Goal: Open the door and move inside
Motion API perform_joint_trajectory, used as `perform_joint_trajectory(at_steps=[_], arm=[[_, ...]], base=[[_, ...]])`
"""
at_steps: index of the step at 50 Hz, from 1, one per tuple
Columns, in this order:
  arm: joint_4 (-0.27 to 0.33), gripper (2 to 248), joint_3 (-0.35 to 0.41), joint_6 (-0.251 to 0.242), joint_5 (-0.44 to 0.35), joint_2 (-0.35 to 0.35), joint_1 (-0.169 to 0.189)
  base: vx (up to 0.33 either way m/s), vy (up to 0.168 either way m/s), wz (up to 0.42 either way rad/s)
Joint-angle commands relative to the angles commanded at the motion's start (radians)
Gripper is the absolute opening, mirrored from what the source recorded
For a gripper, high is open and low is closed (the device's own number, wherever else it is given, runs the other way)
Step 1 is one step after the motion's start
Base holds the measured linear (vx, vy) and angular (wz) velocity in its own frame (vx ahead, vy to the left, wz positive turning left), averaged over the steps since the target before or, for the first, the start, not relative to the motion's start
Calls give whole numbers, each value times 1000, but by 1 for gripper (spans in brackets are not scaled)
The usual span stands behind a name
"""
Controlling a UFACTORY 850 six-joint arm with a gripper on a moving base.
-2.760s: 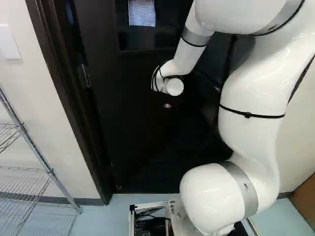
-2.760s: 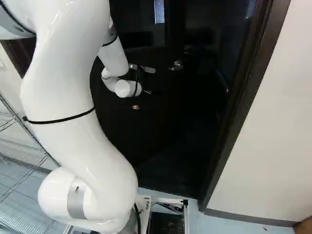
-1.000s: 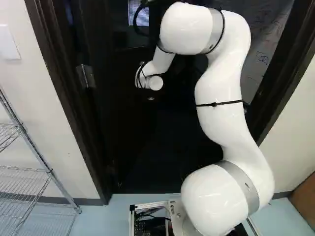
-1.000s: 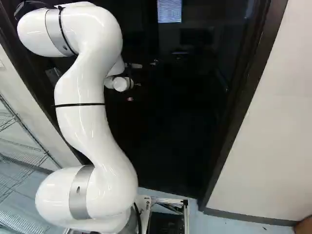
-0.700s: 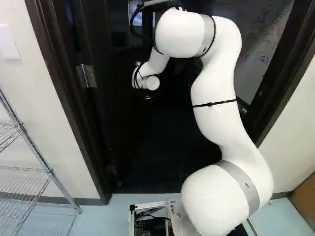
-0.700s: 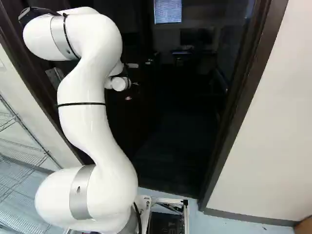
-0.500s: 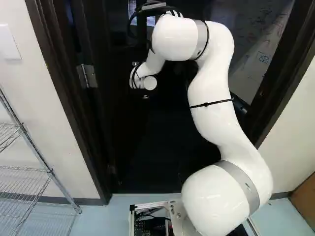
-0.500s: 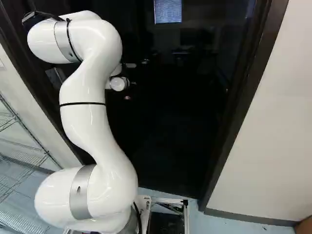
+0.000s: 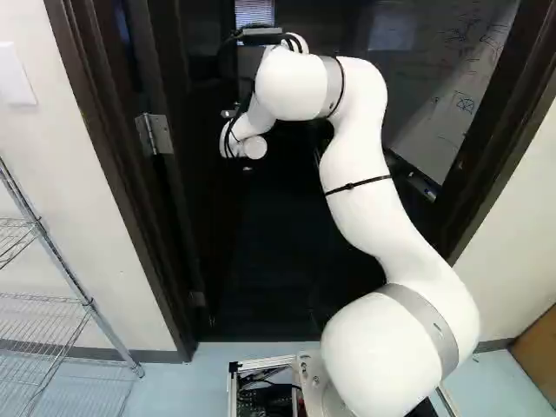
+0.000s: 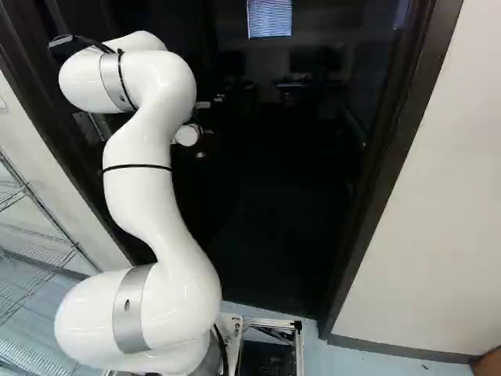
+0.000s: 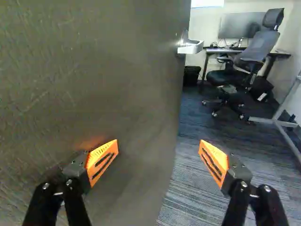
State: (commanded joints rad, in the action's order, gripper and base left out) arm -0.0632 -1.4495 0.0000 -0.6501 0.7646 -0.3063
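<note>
I have my pincer (image 11: 158,148) spread wide with nothing gripped, its orange pads (image 11: 102,160) well apart. One finger is in front of the face of the dark door (image 11: 117,70), throwing an orange glow on it; whether it touches I can't tell. The other finger is out past the door's edge, over the opening. The silver door handle (image 11: 190,46) is ahead of the pincer, near that same edge.

The door stands ajar, hung from a metal hinge (image 9: 155,135) on the dark door frame (image 9: 117,174) at the left of the left base view. My white arm (image 9: 360,195) rises from its base and bends over towards the door, wrist beside it.

Through the gap I see an office chair (image 11: 251,54), a wall monitor (image 11: 240,26) and striped carpet (image 11: 197,188). A whiteboard (image 9: 447,104) with drawings on it shows beyond the doorway at the right of the left base view. On my side, a wire shelf rack (image 9: 65,269) stands by the pale wall (image 9: 69,174), left of the frame.
</note>
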Motion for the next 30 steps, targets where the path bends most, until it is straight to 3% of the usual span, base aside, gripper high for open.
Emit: perform_joint_trajectory(at_steps=[15,30], arm=[[26,247,-95,0,0,68,-22],[26,247,-121,0,0,86,-34]], base=[[0,0,0],[0,0,0]])
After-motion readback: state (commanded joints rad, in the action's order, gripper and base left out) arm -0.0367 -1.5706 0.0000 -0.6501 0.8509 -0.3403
